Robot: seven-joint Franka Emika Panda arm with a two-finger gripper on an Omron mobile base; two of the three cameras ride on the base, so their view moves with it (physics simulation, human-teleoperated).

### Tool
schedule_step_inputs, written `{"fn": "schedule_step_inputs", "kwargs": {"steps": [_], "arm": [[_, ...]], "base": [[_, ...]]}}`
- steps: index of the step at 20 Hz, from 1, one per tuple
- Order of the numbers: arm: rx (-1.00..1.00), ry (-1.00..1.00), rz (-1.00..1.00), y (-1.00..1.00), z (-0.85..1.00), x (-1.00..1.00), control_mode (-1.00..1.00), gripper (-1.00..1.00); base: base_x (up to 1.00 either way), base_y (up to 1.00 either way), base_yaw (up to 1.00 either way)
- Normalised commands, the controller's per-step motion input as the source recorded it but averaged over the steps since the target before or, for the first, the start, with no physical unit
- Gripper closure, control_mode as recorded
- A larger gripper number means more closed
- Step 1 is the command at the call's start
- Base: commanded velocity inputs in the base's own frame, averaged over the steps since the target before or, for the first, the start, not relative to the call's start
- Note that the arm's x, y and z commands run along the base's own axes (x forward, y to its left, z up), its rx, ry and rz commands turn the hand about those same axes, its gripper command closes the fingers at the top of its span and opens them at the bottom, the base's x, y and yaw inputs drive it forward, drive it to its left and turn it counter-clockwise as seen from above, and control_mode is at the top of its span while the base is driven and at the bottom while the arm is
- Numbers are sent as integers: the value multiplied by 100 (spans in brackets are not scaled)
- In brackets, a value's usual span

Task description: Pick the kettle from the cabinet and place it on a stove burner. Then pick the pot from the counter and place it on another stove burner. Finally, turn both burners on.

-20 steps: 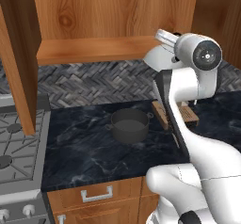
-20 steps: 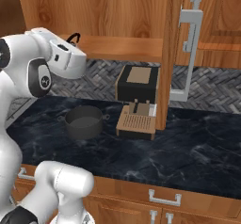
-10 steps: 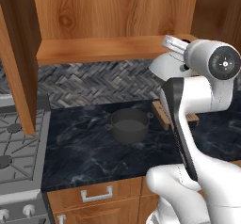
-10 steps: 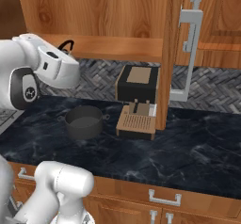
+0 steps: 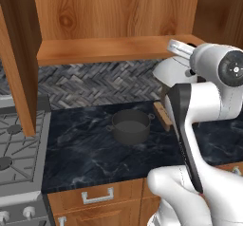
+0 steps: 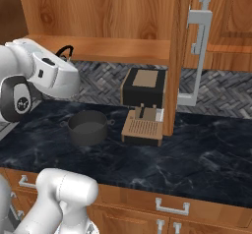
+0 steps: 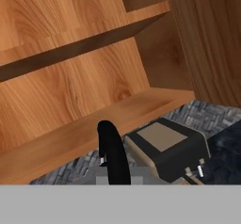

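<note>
Gripper (image 7: 113,173) clamped on the kettle (image 5: 172,72) handle — carried clear of the cabinet (image 5: 114,49); a fast swing could knock the pot (image 5: 130,126).

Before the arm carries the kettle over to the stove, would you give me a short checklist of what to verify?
1. Grip on the kettle: ok. The gripper is shut on its black handle.
2. Kettle out of the cabinet: ok. It hangs in front of the shelf, not on it.
3. Stove burners free: ok for the two in the left base view; both grates are bare.
4. Low path to the stove: not ok. The pot stands on the counter between the kettle and the stove, so probably carry the kettle above it.
5. Kettle level: cannot tell; the arm hides much of it.
</note>
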Motion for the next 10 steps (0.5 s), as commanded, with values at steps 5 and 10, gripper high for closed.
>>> {"fn": "schedule_step_inputs", "kwargs": {"steps": [5,10], "arm": [[0,0,0,0,0,0,-100,100],[-1,-9,0,1,0,-19,-100,100]], "base": [[0,0,0],[0,0,0]]}}
